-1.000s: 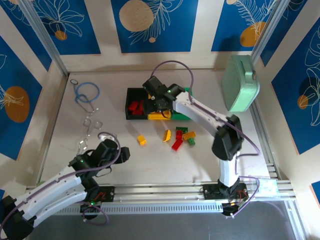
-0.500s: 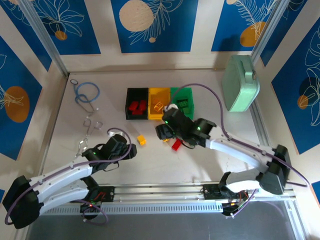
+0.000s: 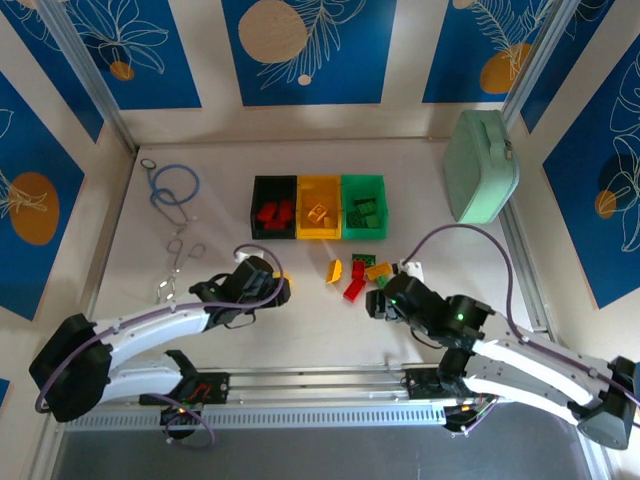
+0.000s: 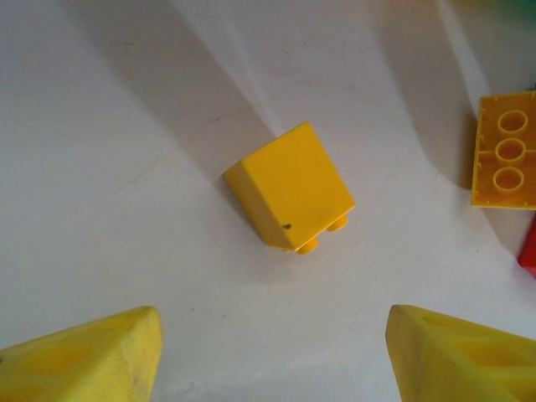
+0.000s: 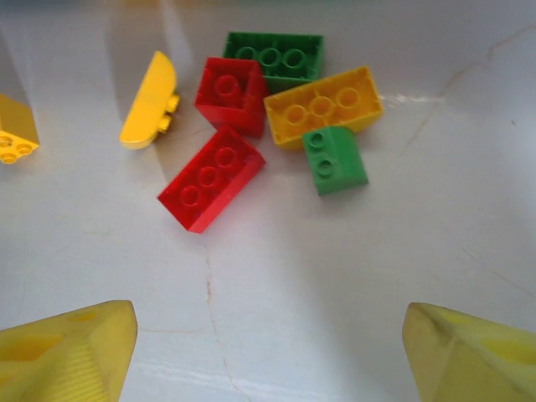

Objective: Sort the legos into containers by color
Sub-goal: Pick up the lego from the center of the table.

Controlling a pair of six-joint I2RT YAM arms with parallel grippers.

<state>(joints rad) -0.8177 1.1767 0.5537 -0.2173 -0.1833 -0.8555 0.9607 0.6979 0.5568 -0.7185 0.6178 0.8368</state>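
Note:
A small yellow lego point(image 4: 289, 186) lies on its side on the white table, just ahead of my left gripper point(image 4: 272, 335), which is open and empty. My right gripper point(image 5: 268, 335) is open too, with bare table between its fingers. Ahead of it lies a loose cluster: two red legos point(image 5: 211, 177) point(image 5: 233, 94), a green one point(image 5: 275, 55), a yellow one point(image 5: 322, 105), a small green one point(image 5: 335, 159) and a curved yellow piece point(image 5: 151, 99). The black bin point(image 3: 255, 205), yellow bin point(image 3: 318, 182) and green bin point(image 3: 362, 181) stand in a row at the back, each holding legos.
A large mint-green case point(image 3: 482, 165) stands at the back right. A blue cable loop point(image 3: 175, 185) and metal rings point(image 3: 180, 250) lie at the left. An aluminium rail point(image 3: 330, 380) runs along the near edge.
The right arm has drawn back from the bins to the near side of the loose cluster, its jaws wider. The left arm has reached right, up to the yellow lego.

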